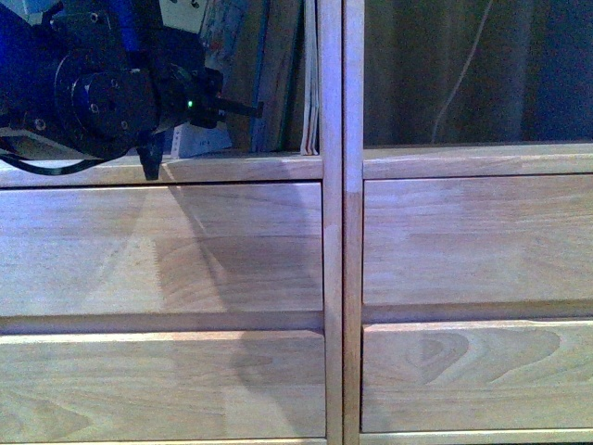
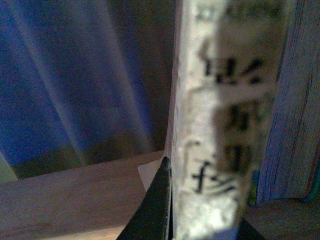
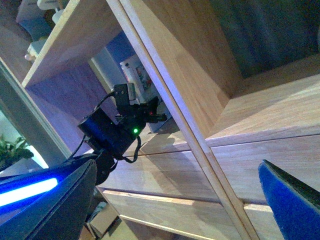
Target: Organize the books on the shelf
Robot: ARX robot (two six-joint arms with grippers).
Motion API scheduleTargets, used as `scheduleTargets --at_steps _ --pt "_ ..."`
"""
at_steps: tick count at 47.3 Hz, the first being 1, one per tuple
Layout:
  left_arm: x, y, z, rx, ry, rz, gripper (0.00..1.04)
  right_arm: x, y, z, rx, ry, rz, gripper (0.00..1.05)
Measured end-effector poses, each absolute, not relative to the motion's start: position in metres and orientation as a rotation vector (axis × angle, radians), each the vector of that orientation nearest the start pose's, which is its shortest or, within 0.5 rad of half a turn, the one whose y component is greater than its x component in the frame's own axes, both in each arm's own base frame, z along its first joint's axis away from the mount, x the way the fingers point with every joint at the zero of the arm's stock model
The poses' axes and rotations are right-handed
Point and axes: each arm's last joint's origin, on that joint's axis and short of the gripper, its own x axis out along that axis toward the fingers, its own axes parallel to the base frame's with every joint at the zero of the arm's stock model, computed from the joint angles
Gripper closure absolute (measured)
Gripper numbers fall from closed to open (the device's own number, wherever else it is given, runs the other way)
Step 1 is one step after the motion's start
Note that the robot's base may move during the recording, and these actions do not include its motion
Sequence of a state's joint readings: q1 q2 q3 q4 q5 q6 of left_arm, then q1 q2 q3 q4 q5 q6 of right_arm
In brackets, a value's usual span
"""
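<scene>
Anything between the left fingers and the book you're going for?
Nothing visible. The white-spined book sits right against one left finger; another book's page edges stand close on its other side. Whether the fingers are closed on it is unclear.

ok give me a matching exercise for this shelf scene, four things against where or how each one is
Things:
1 left gripper
2 right gripper
3 books
4 drawer fronts

States:
a closed, plain light wood
b open, holding nothing
c upright in the left column of the shelf
d fingers either side of a white spine

Pairs: 1-d, 2-b, 3-c, 4-a
</scene>
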State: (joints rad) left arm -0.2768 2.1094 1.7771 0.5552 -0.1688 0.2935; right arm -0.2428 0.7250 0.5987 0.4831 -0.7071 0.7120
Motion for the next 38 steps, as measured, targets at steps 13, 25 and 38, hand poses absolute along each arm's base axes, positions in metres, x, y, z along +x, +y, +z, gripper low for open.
scheduleTargets --at_steps 13,25,38 --pt "0.482 -0.137 0.329 0.229 -0.217 -0.093 0.87 0.157 -0.020 0.339 0.529 -0.141 0.548 0.07" --pt "0.476 -0.150 0.333 0.209 -0.234 -0.129 0.43 0.157 -0.020 0.339 0.527 -0.142 0.548 0.07" --pt "0.438 -0.139 0.360 0.112 -0.311 -0.161 0.08 0.157 -0.020 0.339 0.527 -0.142 0.548 0.07"
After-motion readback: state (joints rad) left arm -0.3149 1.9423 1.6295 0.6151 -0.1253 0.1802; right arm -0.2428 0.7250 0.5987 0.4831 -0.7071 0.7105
